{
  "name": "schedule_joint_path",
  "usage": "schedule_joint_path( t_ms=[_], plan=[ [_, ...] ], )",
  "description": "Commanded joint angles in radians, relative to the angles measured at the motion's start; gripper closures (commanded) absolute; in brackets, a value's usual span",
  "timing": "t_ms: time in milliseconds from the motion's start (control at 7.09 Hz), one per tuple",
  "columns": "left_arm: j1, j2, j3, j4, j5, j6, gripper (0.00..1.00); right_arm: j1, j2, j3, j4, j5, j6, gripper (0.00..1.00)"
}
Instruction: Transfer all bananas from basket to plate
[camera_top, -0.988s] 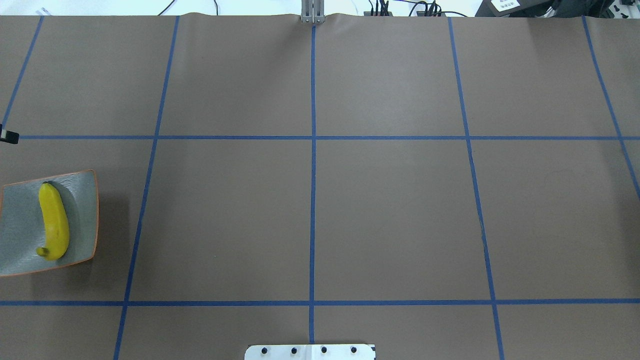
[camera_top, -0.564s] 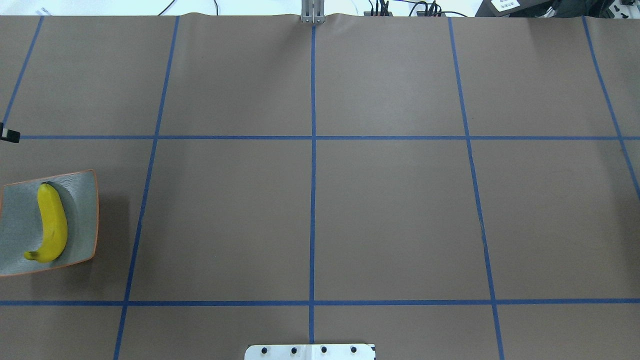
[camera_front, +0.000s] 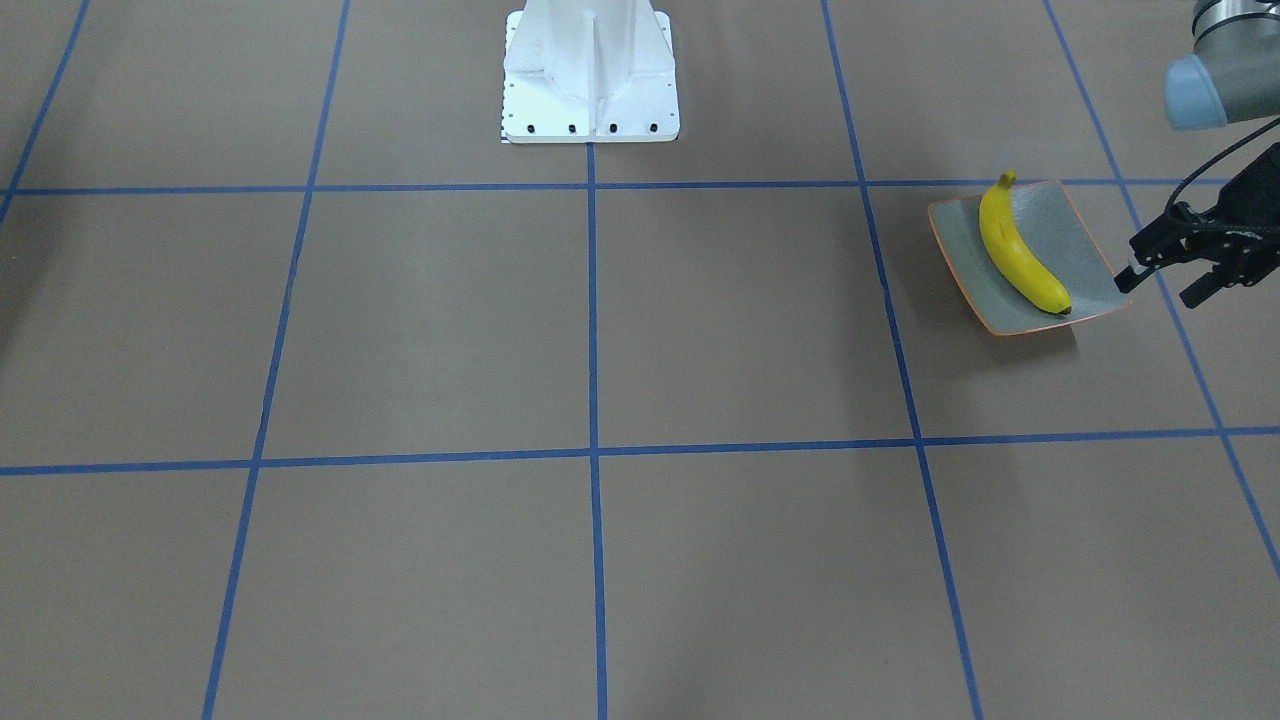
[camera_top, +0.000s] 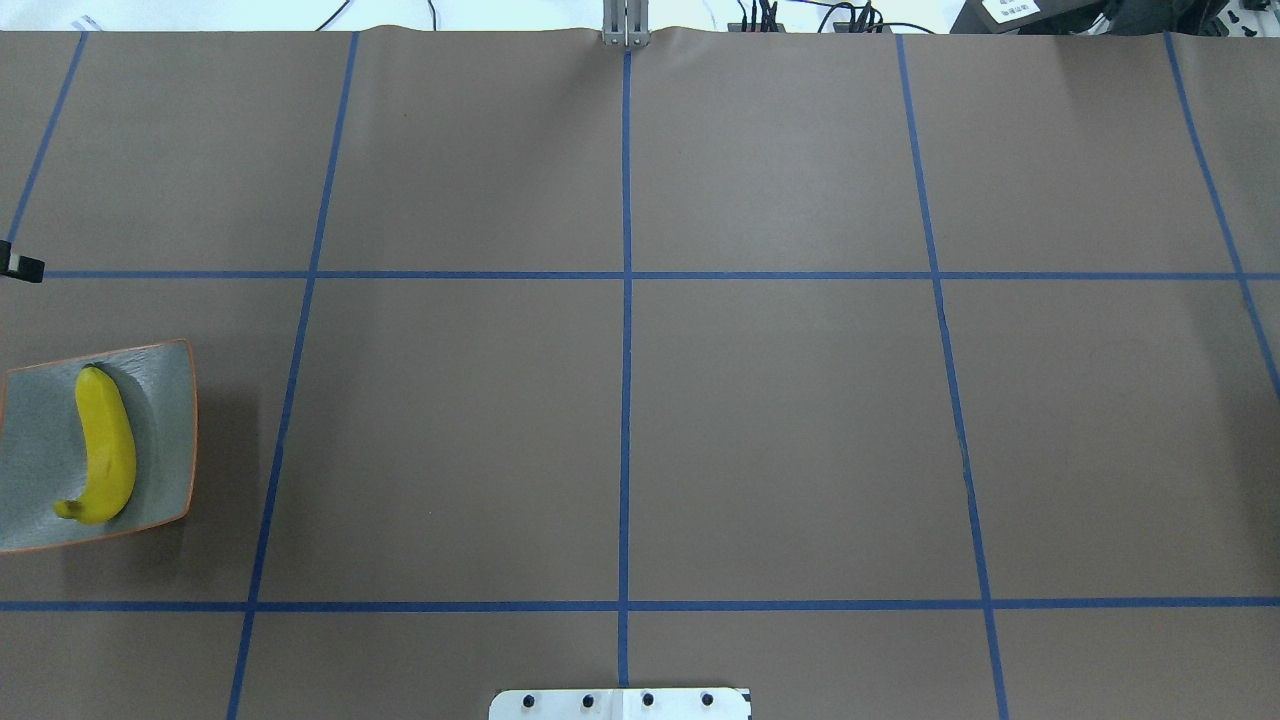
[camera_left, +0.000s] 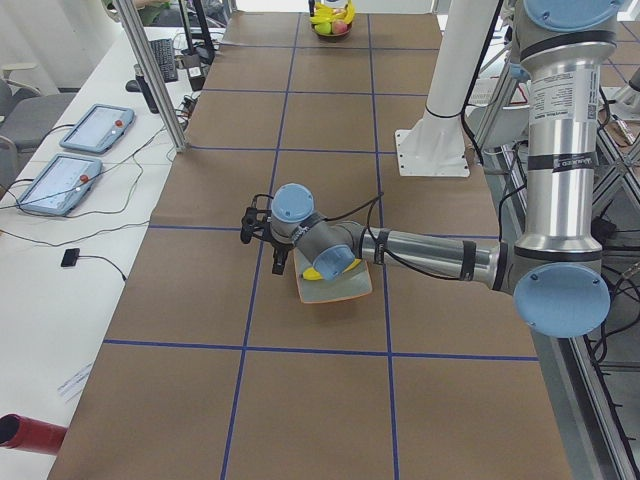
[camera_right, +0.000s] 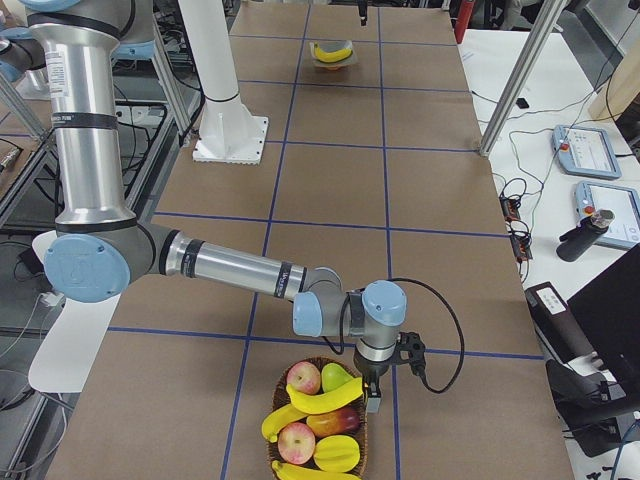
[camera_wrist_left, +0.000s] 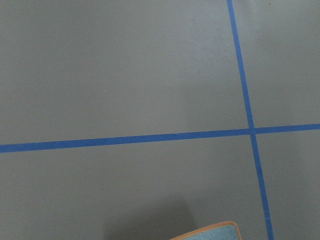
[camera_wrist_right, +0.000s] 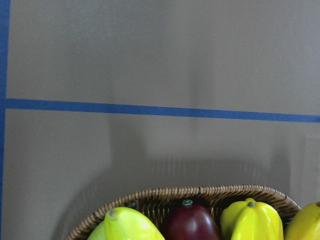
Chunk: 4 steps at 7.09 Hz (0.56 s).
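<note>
One yellow banana (camera_front: 1020, 250) (camera_top: 105, 450) lies lengthwise in the square grey-green plate (camera_front: 1090, 235) (camera_top: 165, 400) at the table's left end. My left gripper (camera_front: 1157, 290) hangs open and empty just beyond the plate's far corner; only its tip (camera_top: 22, 266) shows in the overhead view. At the other end, the wicker basket (camera_right: 285, 462) (camera_wrist_right: 200, 192) holds three bananas (camera_right: 325, 398) among other fruit. My right gripper (camera_right: 374, 398) hovers over the basket's rim. I cannot tell whether it is open or shut.
Apples (camera_right: 303, 378), a green fruit and a ribbed yellow fruit (camera_wrist_right: 250, 217) share the basket. The white robot base (camera_front: 590, 70) stands at mid-table. Tablets (camera_left: 95, 128), cables and a frame post (camera_left: 150, 70) line the side bench.
The banana has rolled a little in the plate, its stem end swinging toward the left. The left gripper's tip has shifted slightly away from the plate.
</note>
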Motion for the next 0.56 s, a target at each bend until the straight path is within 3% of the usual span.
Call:
schedule_joint_path(
  t_ms=[0, 423],
  plan=[
    [0.0, 0.0, 0.001, 0.0, 0.0, -0.002, 0.0, -0.036, -0.006, 0.0, 0.001, -0.025, -0.006, 0.01],
    [0.002, -0.009, 0.001, -0.001, 0.0, -0.004, 0.0, -0.055, -0.023, -0.006, -0.002, -0.058, -0.008, 0.01]
  ],
)
